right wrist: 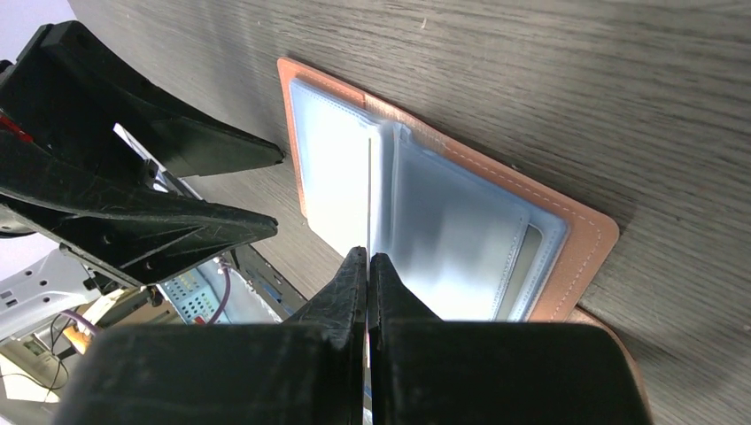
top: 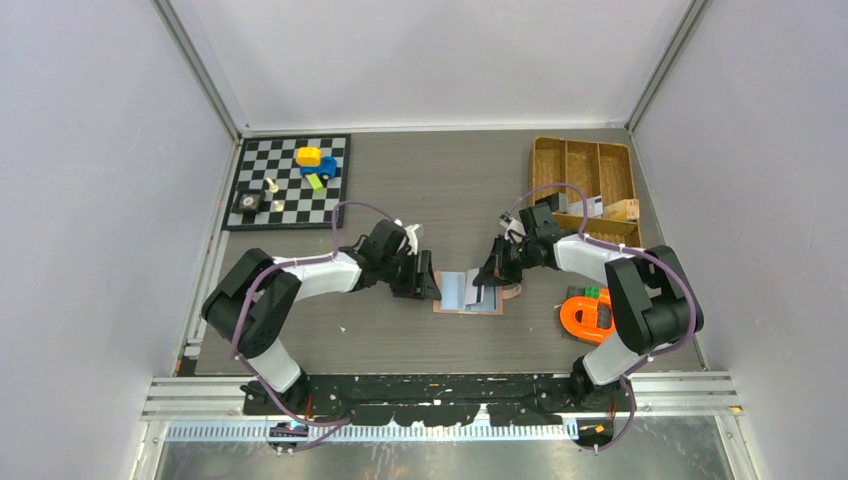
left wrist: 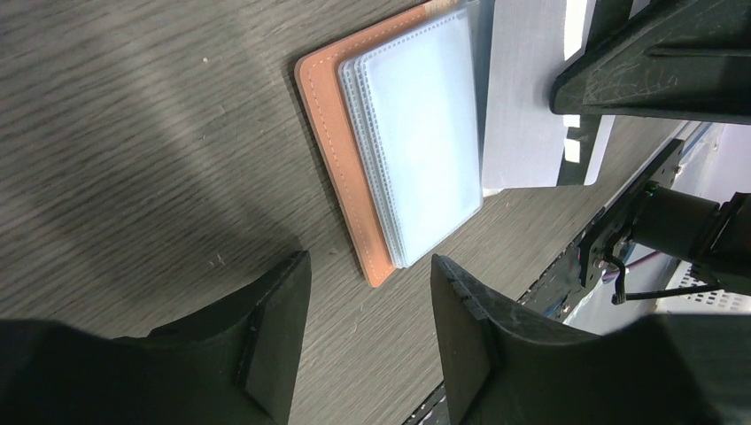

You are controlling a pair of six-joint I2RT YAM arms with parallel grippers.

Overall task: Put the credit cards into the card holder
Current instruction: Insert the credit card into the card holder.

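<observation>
Pink wallet [right wrist: 580,239] open; R end effector [right wrist: 368,258] pinches pale card [left wrist: 522,106] over it, L end effector [left wrist: 367,266] wide alongside.

The card holder [left wrist: 323,133] has a salmon-pink cover with pale stitching and translucent bluish-white sleeves. The credit card [left wrist: 522,97] is pale grey-white. The table [top: 450,190] is dark grey wood grain, the board [top: 300,208] black-and-white chequered. The left gripper [left wrist: 367,328] and right gripper [right wrist: 367,266] are black.

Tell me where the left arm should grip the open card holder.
Probably the card holder by its bare salmon outer edge, coming in low from the left. It lies flat and open, the clear sleeves stop short of that edge, and the right tool pinches a pale card over the middle.
</observation>
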